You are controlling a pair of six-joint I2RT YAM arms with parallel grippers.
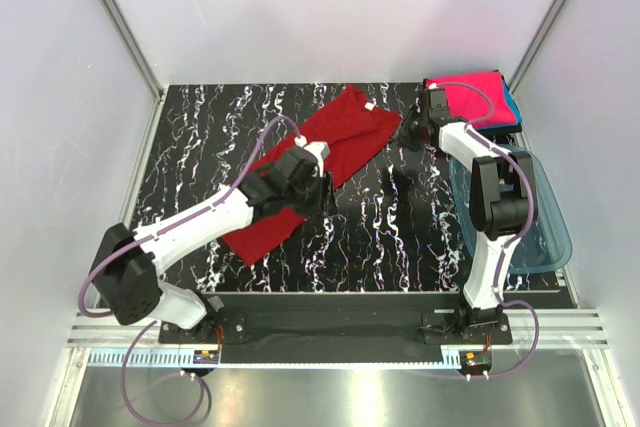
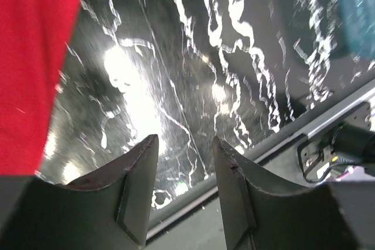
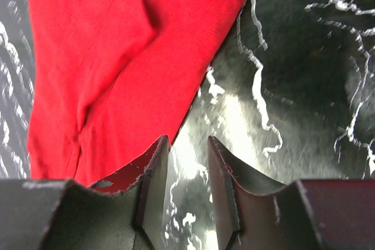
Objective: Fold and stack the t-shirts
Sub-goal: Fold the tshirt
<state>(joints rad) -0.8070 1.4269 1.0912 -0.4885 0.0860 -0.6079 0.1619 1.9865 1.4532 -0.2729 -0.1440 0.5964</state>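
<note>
A dark red t-shirt (image 1: 330,152) lies folded into a long strip, running diagonally across the black marbled table (image 1: 400,237), with a white neck label at its far end. My left gripper (image 1: 312,187) hovers by the strip's middle. In the left wrist view its fingers (image 2: 184,139) are open and empty, with the red cloth (image 2: 35,68) off to the left. My right gripper (image 1: 408,133) is beside the shirt's collar end. It is open (image 3: 187,140) just off the edge of the red cloth (image 3: 117,57), with bare table between the jaws. A folded pink t-shirt (image 1: 468,97) lies on a teal one (image 1: 512,107) at the back right.
A translucent blue plastic tub (image 1: 520,222) stands at the right edge, beside the right arm; it shows in the left wrist view (image 2: 357,10) too. White walls close in the left, back and right sides. A metal rail (image 2: 328,121) runs along the table's near edge.
</note>
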